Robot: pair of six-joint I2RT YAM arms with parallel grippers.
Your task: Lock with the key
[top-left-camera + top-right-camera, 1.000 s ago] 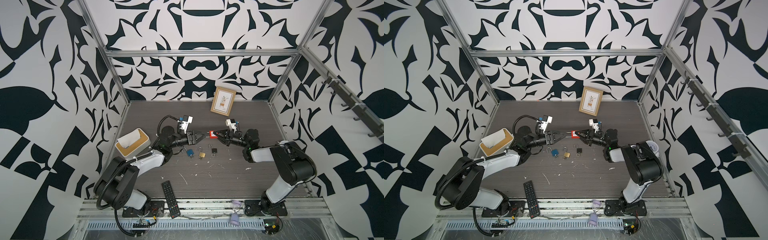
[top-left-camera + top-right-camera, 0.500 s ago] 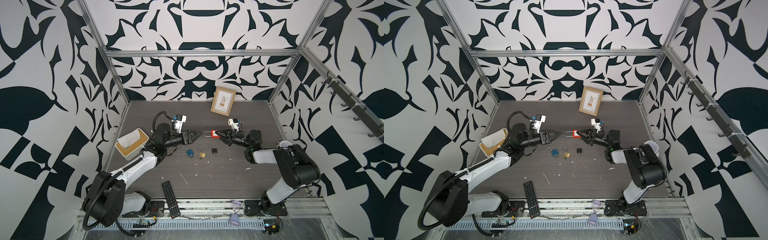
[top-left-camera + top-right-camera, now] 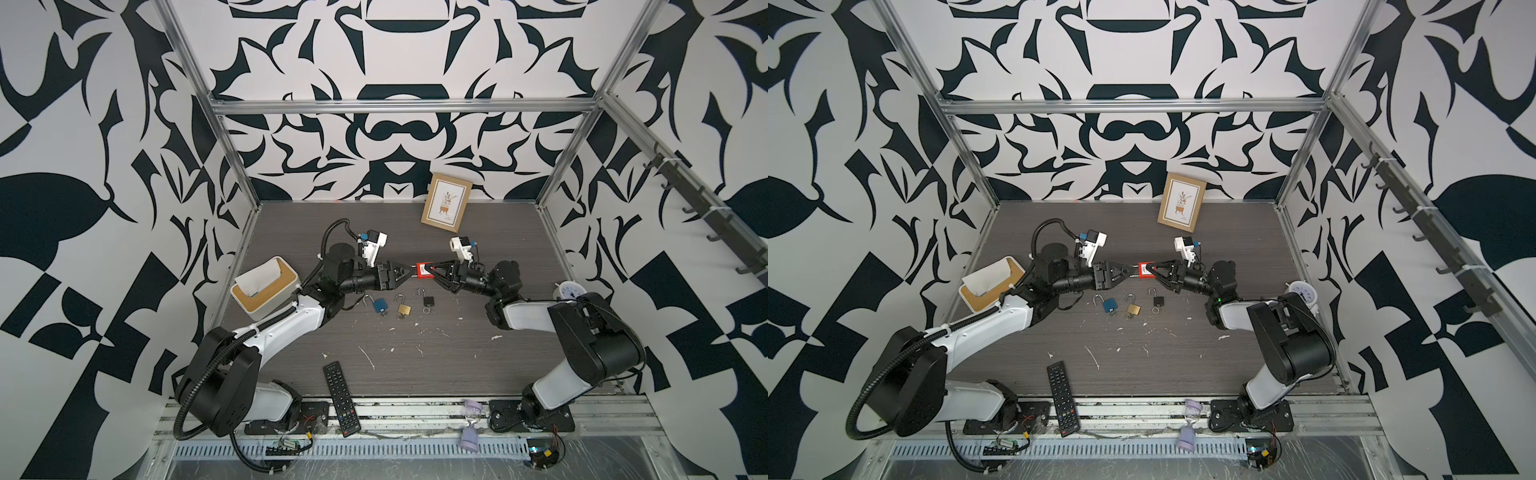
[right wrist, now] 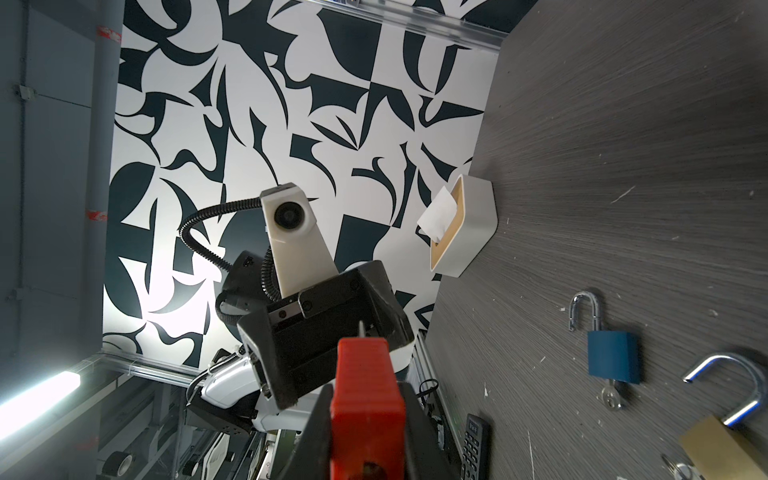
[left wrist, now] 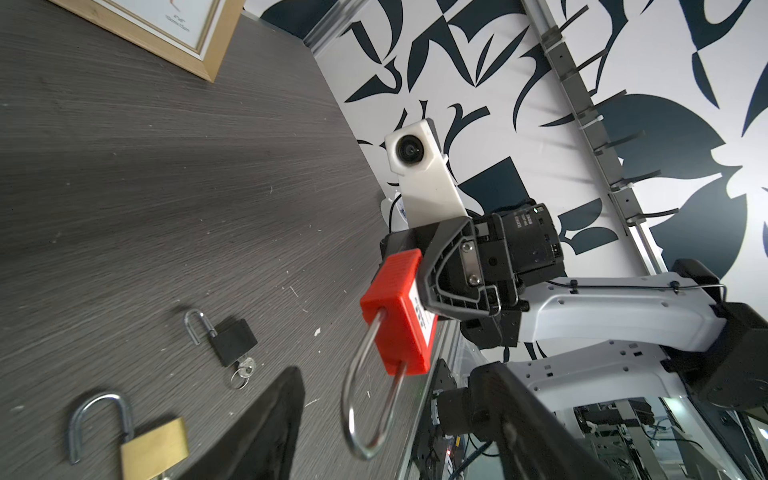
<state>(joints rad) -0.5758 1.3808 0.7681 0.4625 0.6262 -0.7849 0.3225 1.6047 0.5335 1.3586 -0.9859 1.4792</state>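
My right gripper (image 3: 433,271) is shut on the body of a red padlock (image 3: 423,270) and holds it above the table, silver shackle (image 5: 353,409) pointing left. Both shackle legs meet the red body (image 5: 399,307). From the left, my left gripper (image 3: 409,272) is open, and the shackle's loop lies between its dark fingers (image 5: 266,428) without touching them. In the right wrist view the red padlock (image 4: 368,395) is clamped between the two fingers. No key shows in the red padlock. Small keys hang from the padlocks lying on the table.
Three open padlocks lie below the grippers: blue (image 3: 379,304), brass (image 3: 404,308), black (image 3: 429,300). A tissue box (image 3: 266,291) stands at the left, a picture frame (image 3: 446,208) against the back wall, a remote (image 3: 338,399) near the front edge, a small clock (image 3: 569,291) at the right.
My left gripper has opened wider, and its fingers stand around the shackle. The right gripper still holds the red padlock in about the same place.
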